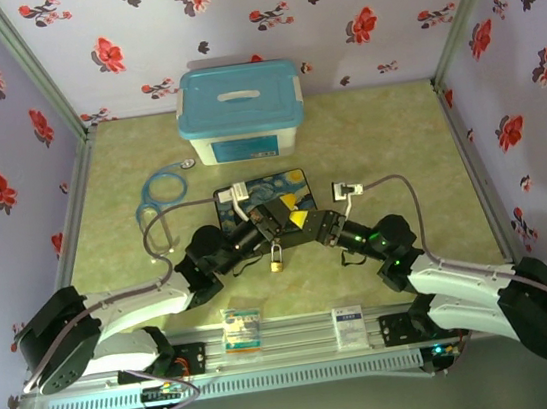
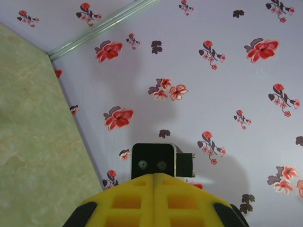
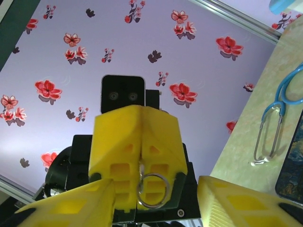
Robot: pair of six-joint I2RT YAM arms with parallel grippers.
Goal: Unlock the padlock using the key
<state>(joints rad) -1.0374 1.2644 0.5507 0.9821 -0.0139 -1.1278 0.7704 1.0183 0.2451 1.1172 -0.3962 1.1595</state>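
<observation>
1. Closest in, the right tool (image 3: pixel 155 182) stands about half open. Its yellow fingers (image 3: pixel 66 208) are spread either side of the other arm's tip, and I see nothing gripped between them.
2. Facing it, the left tool (image 3: pixel 141 142) is pressed fully closed, its two halves meeting at a seam. It pinches the thin silver key (image 3: pixel 140 169), and a round split ring (image 3: pixel 152 190) dangles from the key below the tips.
3. From above, both tools meet over the near edge of the starry-night box (image 1: pixel 261 188), the left tool (image 1: pixel 286 219) coming from the box's left and the right tool (image 1: pixel 308 223) from its right.
4. The padlock (image 1: pixel 276 259), brass with a silver shackle, sits just in front of the box's near edge, under the tools. I cannot tell whether it hangs or lies on the desk (image 1: pixel 396 138).
5. Behind the box stands a blue-lidded bin (image 1: pixel 239 111).
6. To the box's left lies a blue stethoscope (image 1: pixel 163 189).
</observation>
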